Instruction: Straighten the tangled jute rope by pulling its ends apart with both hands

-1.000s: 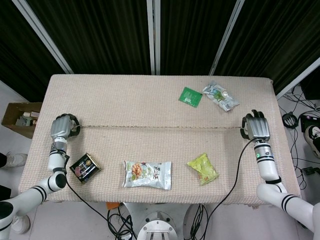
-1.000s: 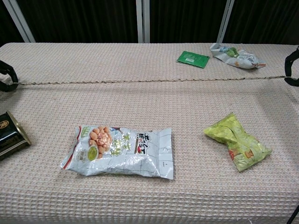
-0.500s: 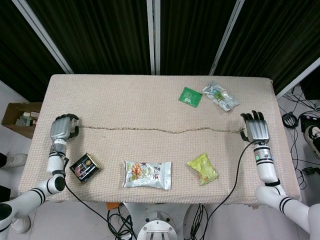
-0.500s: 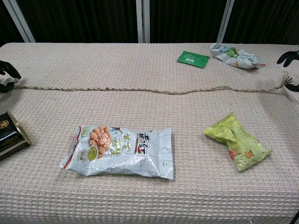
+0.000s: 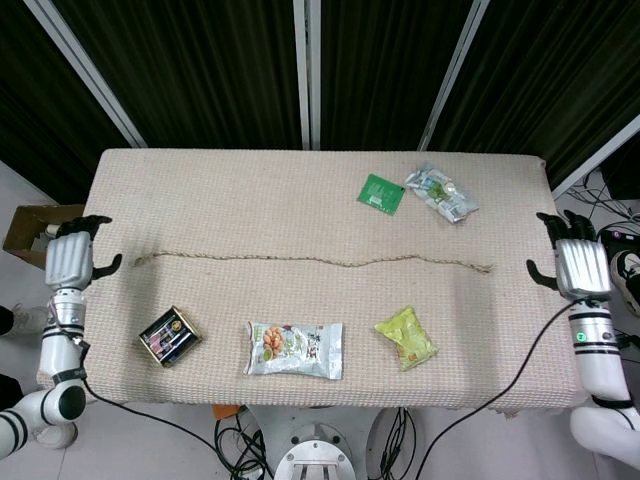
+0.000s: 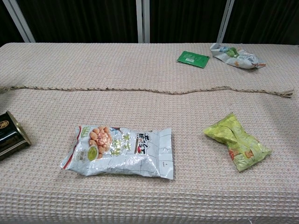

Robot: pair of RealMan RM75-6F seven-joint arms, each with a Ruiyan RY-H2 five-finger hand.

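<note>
The jute rope (image 5: 315, 261) lies stretched out in a nearly straight line across the middle of the table, from left to right; in the chest view the jute rope (image 6: 140, 89) runs the table's width with a frayed right end. My left hand (image 5: 70, 261) hovers off the table's left edge, fingers spread, holding nothing. Beyond the right edge my right hand (image 5: 577, 268) is likewise spread and empty. Both hands are clear of the rope ends. Neither hand shows in the chest view.
A white snack bag (image 5: 295, 349), a yellow-green packet (image 5: 406, 338) and a dark tin (image 5: 169, 335) lie in front of the rope. A green sachet (image 5: 381, 192) and a crinkled packet (image 5: 440, 192) lie behind it. A cardboard box (image 5: 30, 232) sits off the left side.
Both hands have let go of the rope ends and drawn outward past the table's edges. The rope, taut a second ago, now lies slack on the cloth.
</note>
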